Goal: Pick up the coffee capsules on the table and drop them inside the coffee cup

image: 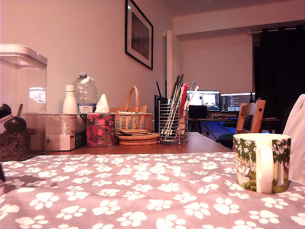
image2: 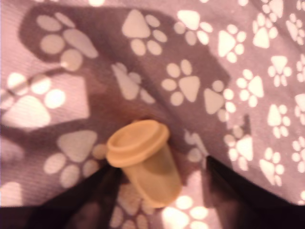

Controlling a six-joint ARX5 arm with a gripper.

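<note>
Capsule [image2: 143, 160] lies inside the parted end effector [image2: 161, 165].

Capsule [image2: 143, 160] smooth plastic; cloth [image2: 105, 19] matt woven; mug [image: 261, 162] glossy.

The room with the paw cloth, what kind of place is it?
Most likely someone's home, maybe a living room. A framed picture hangs up high, a tissue box and wicker basket sit on the table, and computer screens glow behind.
</note>
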